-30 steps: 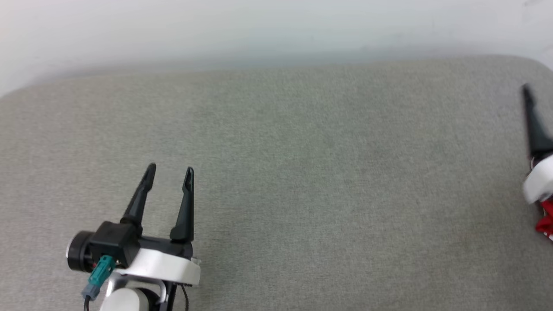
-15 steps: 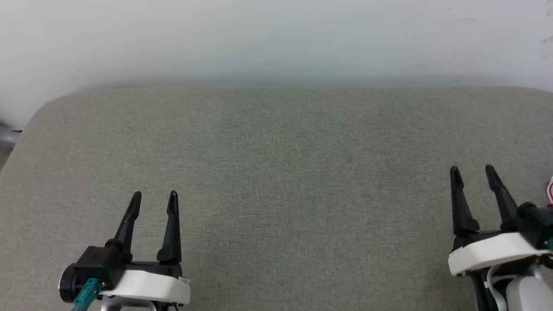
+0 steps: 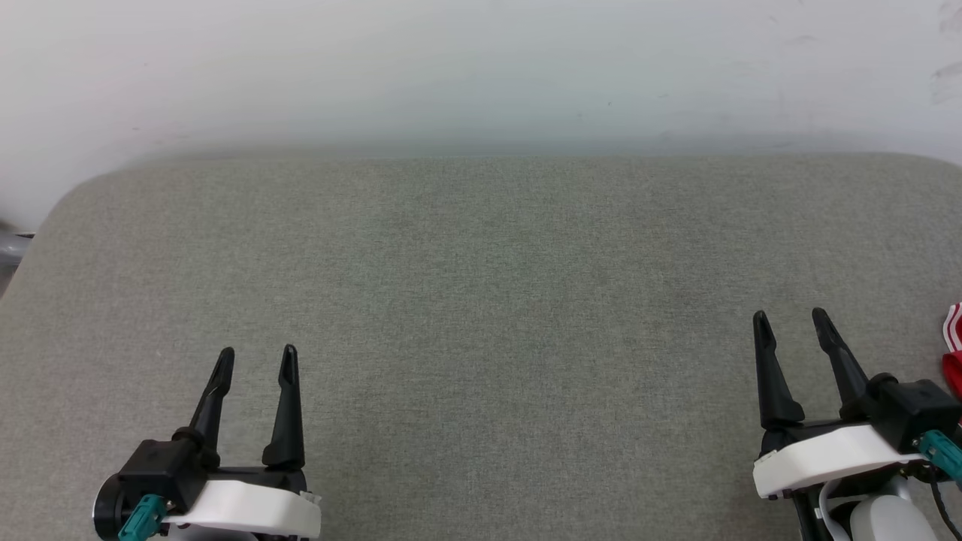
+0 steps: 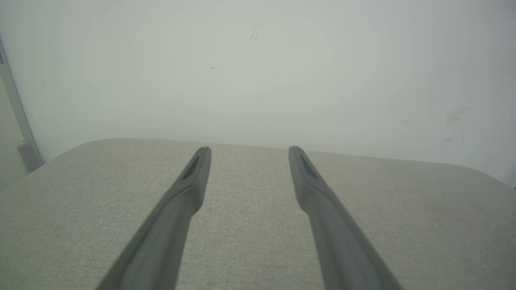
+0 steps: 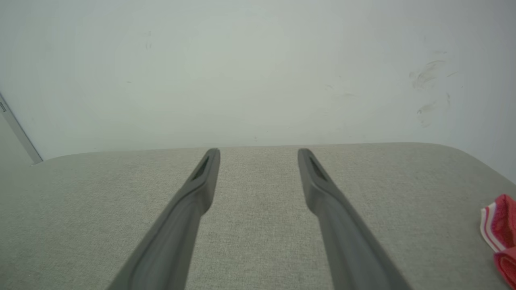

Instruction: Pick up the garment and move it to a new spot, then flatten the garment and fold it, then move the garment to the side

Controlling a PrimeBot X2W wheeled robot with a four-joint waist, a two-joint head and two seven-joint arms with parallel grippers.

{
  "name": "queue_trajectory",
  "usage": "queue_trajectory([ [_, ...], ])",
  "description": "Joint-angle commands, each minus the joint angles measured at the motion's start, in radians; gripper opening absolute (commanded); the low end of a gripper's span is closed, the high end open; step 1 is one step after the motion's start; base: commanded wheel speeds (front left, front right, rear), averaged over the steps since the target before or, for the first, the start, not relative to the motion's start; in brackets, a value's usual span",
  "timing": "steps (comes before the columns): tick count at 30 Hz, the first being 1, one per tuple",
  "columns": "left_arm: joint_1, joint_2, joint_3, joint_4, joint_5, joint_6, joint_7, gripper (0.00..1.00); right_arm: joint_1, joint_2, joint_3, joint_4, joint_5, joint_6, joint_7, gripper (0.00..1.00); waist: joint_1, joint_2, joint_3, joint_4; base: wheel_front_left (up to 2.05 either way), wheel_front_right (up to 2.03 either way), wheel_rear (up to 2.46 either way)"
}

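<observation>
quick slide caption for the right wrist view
Open, empty right end effector points across the grey surface; a red, white-striped edge of the garment lies at far right.

I saw: grey fabric pad (image 3: 481, 263), rounded corners | behind it: pale, scuffed wall (image 3: 481, 68) | far left: grey post (image 4: 27, 155)

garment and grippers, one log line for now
left gripper: open, empty | right gripper: open, empty | garment: right edge of grey surface, unheld

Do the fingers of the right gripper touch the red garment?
Apart. The right wrist view shows bare grey surface between the fingers of the right gripper and the garment at that view's right edge. The head view agrees.
</observation>
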Motion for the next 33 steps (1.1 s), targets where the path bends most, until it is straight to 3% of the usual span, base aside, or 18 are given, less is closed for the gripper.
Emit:
queue_trajectory([
  [1, 0.006, -0.002, 0.008, 0.000, -0.003, -0.002, -0.002, 1.00, -0.004, 0.005, 0.001, 0.003, 0.000, -0.001, -0.005, 1.00, 0.0000, 0.0000, -0.001, -0.002, 0.00, 0.00, 0.00],
  [17, 0.002, -0.003, 0.010, 0.017, -0.036, 0.004, -0.002, 1.00, -0.002, 0.007, 0.012, 0.001, 0.008, -0.001, -0.011, 1.00, 0.0000, 0.0000, -0.004, -0.005, 0.00, 0.00, 0.00],
  [18, 0.001, -0.001, 0.008, 0.019, -0.038, 0.001, 0.000, 0.00, 0.000, 0.002, 0.011, 0.001, 0.001, 0.000, -0.006, 0.00, 0.0001, 0.0000, -0.004, -0.005, 0.00, 0.00, 0.00],
  [22, 0.013, -0.002, 0.004, 0.053, -0.047, 0.000, 0.004, 0.00, 0.012, 0.002, 0.009, 0.034, 0.010, 0.000, 0.003, 0.00, 0.0001, 0.0000, -0.004, -0.005, 0.00, 0.00, 0.00],
  [33, -0.011, -0.002, 0.015, 0.081, -0.254, -0.002, 0.061, 0.00, 0.007, 0.003, -0.002, 0.040, 0.227, 0.000, 0.058, 0.00, 0.0001, 0.0000, -0.009, -0.005, 0.00, 0.00, 0.00],
])
